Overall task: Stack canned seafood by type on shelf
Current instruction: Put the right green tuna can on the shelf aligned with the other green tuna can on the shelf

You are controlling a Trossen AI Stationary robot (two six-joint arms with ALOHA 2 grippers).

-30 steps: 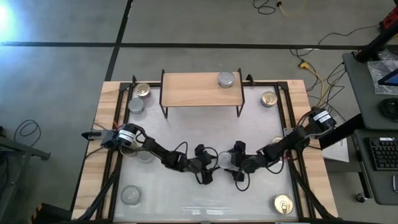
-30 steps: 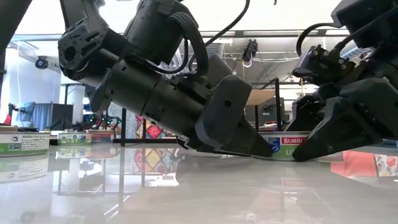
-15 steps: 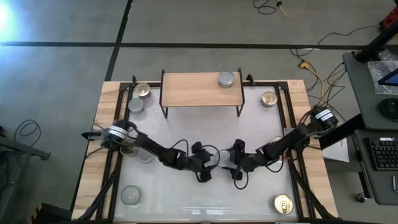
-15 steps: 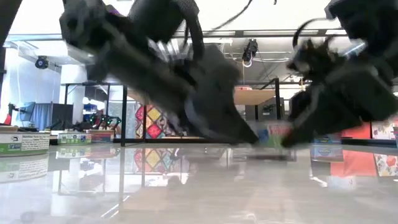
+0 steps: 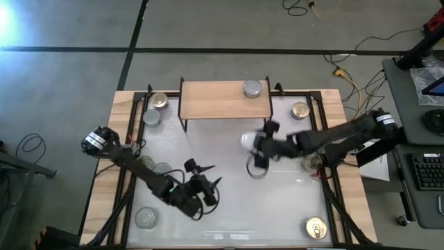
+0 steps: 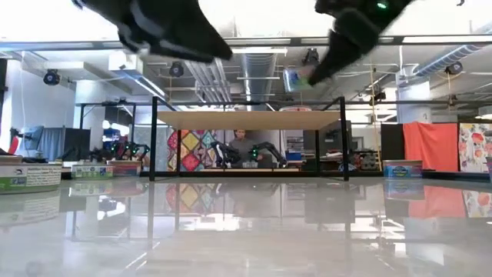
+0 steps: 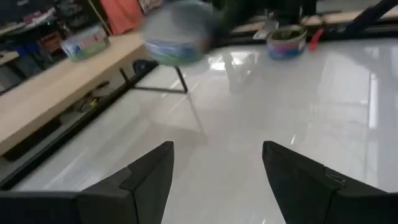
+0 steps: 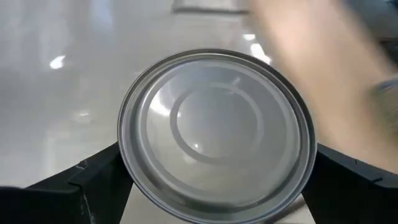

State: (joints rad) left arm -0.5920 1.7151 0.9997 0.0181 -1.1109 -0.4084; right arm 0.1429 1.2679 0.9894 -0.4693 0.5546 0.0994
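My right gripper (image 5: 252, 144) is shut on a silver-lidded tin (image 8: 214, 130), which it carries in the air just in front of the shelf's (image 5: 223, 100) right end. In the low view this tin (image 6: 295, 78) hangs slightly above the board. One silver tin (image 5: 252, 88) stands on the shelf's right part. My left gripper (image 5: 206, 186) is open and empty, raised over the table's near-left part; its wrist view shows the open fingers (image 7: 214, 168) and the carried tin (image 7: 180, 38) as a blur farther off. My right gripper pinches the silver tin's side wall (image 8: 127, 155) between its two fingers (image 8: 93, 183), one on each side of the round body. The fingers come from the table's right. The tin is lifted clear of the table, lid towards the wrist camera.
Loose tins stand around the table: gold (image 5: 159, 101) and silver (image 5: 151, 117) far left, gold (image 5: 300, 110) far right, silver (image 5: 146, 217) near left, gold (image 5: 316, 228) near right, two by the left arm (image 5: 161, 169). The shelf's left part is bare.
Both grippers were low at the table's centre around a tin. My right gripper has risen with the tin and carried it toward the far edge, up to the shelf. My left gripper has drawn back toward the near-left and lifted off the table.
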